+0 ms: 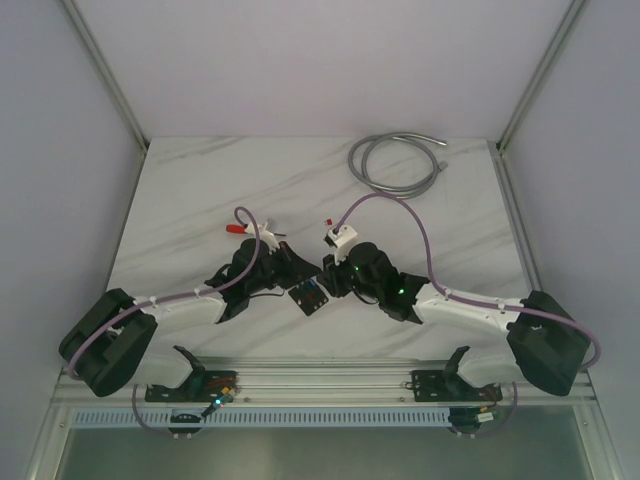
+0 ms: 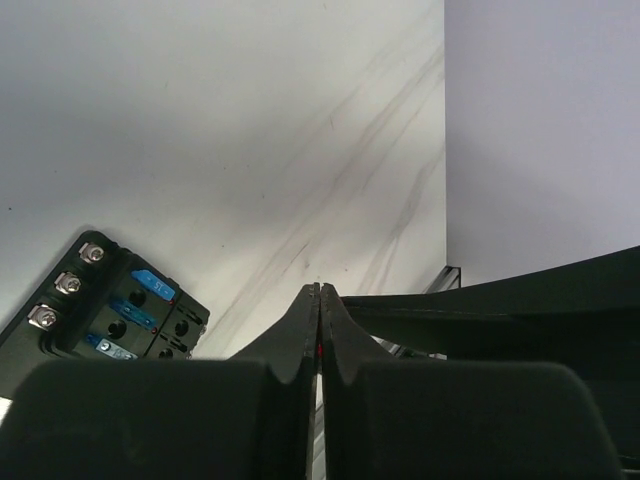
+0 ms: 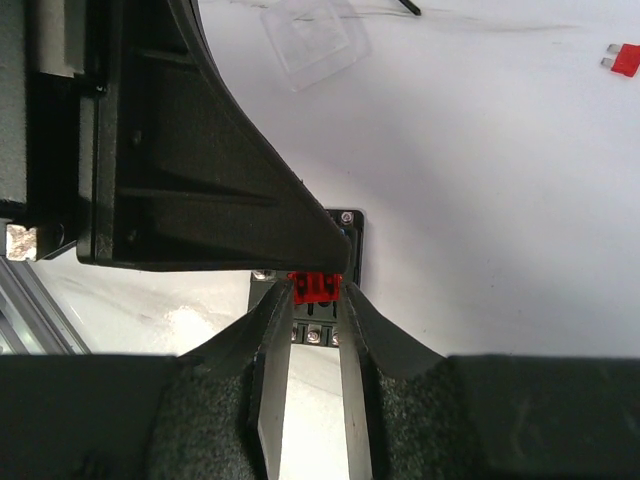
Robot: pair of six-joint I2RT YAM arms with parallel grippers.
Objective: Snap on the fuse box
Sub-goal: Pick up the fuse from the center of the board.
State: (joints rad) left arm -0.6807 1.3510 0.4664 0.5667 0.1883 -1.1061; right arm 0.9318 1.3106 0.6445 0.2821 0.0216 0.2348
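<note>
The fuse box [image 1: 310,297] is a small black square block lying on the marble table between my two arms. In the left wrist view it sits at the lower left [image 2: 100,310], showing blue fuses and silver screws. My right gripper [image 3: 315,290] is shut on a small red fuse [image 3: 318,287] and holds it right over the fuse box [image 3: 352,232]. My left gripper [image 2: 320,290] is shut, its fingertips pressed together. Its black finger [image 3: 200,170] reaches over the red fuse from the left. In the top view both grippers, left [image 1: 298,268] and right [image 1: 330,272], meet just behind the box.
A loose red fuse [image 3: 622,60] and a clear plastic cover [image 3: 310,40] lie on the table beyond the box. A grey coiled cable [image 1: 395,165] lies at the back right. A red-tipped tool [image 1: 237,228] sits behind the grippers.
</note>
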